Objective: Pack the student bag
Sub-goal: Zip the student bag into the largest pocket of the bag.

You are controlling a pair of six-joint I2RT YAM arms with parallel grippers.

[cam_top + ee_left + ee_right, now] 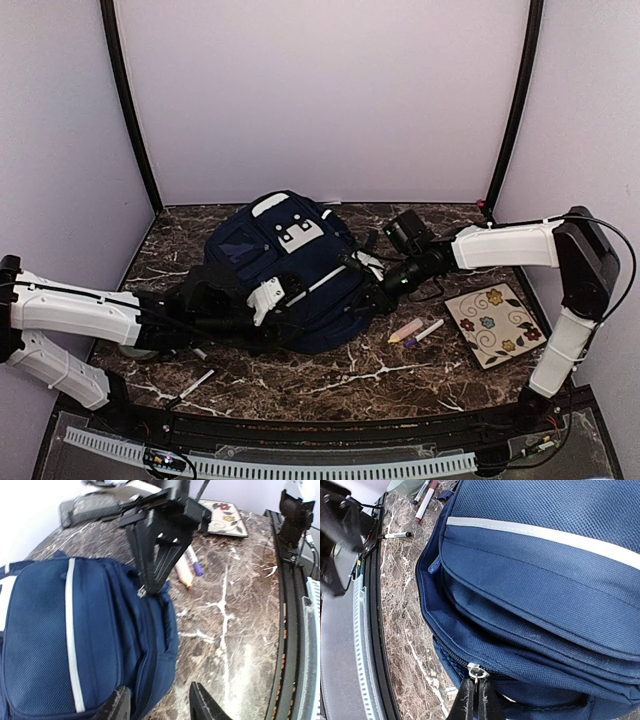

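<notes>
Marbled bench [330,380]: student bag [285,265] lying at centre, zip apparently shut. Right end effector [474,700] pinched together on zipper pull [475,670]; left end effector [160,706] apart beside bag. Pens [415,330] outside; packing barely begun.

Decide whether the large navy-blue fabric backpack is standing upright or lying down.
Lying down. The navy-blue fabric backpack rests flat on the dark marble tabletop, its white-patched front pocket facing the overhead camera.

Navy student bag [250,250] on the marble table [320,385]
The left arm [80,315] and right arm [500,245] reach it from both sides; a flowered tile [493,323] and two markers [415,331] lie on its right.
</notes>
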